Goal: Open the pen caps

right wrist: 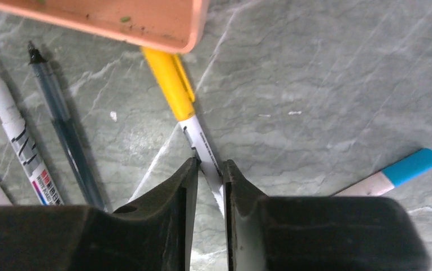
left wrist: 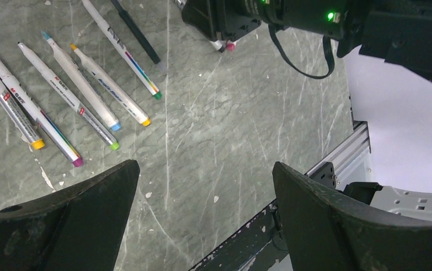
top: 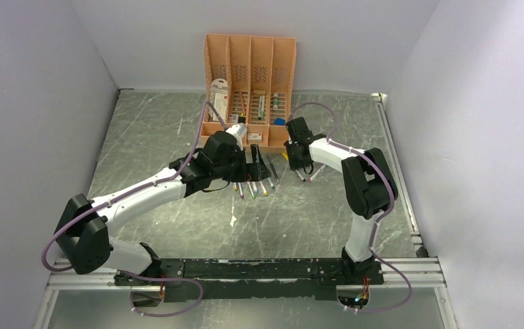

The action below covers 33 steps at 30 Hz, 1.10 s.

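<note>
Right gripper (right wrist: pixel 209 169) clamps the white barrel of the yellow-capped pen (right wrist: pixel 197 135) lying on the desk (right wrist: pixel 326 96) by the organiser (right wrist: pixel 117 20) corner, yellow cap (right wrist: pixel 171 79) still on; left gripper (left wrist: pixel 205 166), released wide, should pinch that cap and pull along the pen's axis.

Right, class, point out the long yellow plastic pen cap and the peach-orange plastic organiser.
Long yellow plastic pen cap (right wrist: pixel 168 84): right wrist view, middle of the cap.
Peach-orange plastic organiser (right wrist: pixel 117 20): right wrist view, its near wall.
</note>
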Tool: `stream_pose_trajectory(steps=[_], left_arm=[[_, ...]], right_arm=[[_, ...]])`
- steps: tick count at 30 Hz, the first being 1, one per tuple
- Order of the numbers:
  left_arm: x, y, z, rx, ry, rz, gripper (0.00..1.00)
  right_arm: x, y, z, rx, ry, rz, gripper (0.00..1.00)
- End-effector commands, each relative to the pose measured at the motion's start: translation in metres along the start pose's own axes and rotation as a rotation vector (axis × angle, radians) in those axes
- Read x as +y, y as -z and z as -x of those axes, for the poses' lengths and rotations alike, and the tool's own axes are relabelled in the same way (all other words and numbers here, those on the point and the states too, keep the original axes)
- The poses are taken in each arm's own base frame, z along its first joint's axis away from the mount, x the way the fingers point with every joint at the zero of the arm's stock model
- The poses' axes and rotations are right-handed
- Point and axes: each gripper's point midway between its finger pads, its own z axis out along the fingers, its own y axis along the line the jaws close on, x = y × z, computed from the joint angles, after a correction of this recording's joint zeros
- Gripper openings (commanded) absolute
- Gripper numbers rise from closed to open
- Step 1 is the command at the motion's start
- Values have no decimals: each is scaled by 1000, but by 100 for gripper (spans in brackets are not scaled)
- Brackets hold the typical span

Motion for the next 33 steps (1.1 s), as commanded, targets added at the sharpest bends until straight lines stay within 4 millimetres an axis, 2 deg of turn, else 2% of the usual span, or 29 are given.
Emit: stream_pose_trajectory(steps=[1,5,7,17,26,27,33], left_arm=[[-8,10,10,-47,-17,-22,100],[-8,12,11,-57,-22,-21,100],[-7,14,11,-63,-20,-18,100],[-2,16,14,-97,-36,-13,100],[-16,4,26,-113,-47,-66,100],[-18,4,28,-120,-46,-78,99],[-29,-1,42,-144,-33,-143,100]], right_arm=[[0,1,-40,107,18,-19,17],[8,6,-46,111,19,16,4],[13,11,-44,99,8,50,0],[44,60,-13,-33,-55,257,0],[71,118,7,-173,-99,470,0],[73,119,-1,-168,-102,486,0],[84,155,4,-247,-86,594,0]])
